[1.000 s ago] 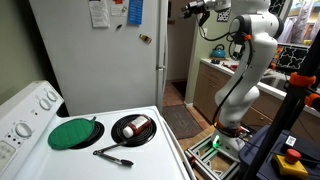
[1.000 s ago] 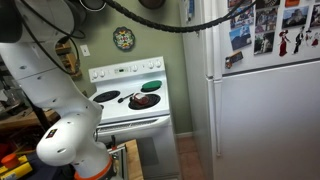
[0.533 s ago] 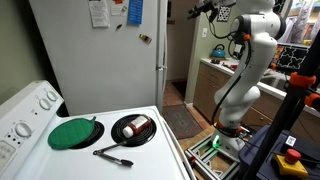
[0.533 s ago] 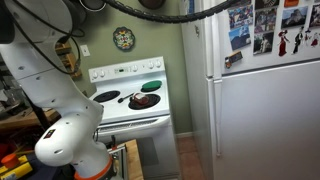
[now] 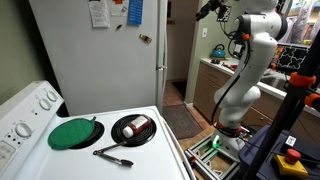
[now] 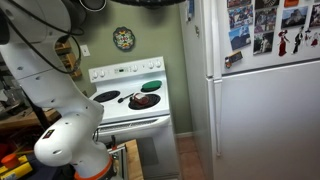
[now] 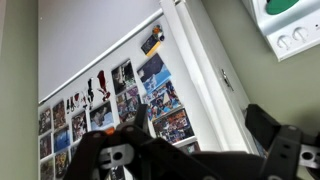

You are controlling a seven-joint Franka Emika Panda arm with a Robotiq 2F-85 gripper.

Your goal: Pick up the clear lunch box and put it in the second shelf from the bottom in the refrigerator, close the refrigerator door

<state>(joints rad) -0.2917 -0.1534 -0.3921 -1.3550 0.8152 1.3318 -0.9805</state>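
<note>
A red-brown bottle with a white cap lies on a black burner (image 5: 131, 130) on the stove. The refrigerator (image 5: 95, 60) stands behind the stove, with papers on its broad side. Its front (image 6: 265, 100) carries photos, and the refrigerator door (image 7: 110, 95) looks shut. My gripper (image 5: 204, 10) is high up near the refrigerator's top corner, far from the bottle. In the wrist view the gripper (image 7: 190, 150) is open, with nothing between its dark fingers (image 7: 275, 142).
A round green pot holder (image 5: 72, 133) and a black utensil (image 5: 112, 155) lie on the white stove (image 5: 150, 160) beside the burner. A kitchen counter (image 5: 215, 72) stands behind the arm. A rug (image 5: 182, 120) lies on the floor by the refrigerator.
The gripper has drifted a little away from the refrigerator's top corner. Nothing on the stove has moved.
</note>
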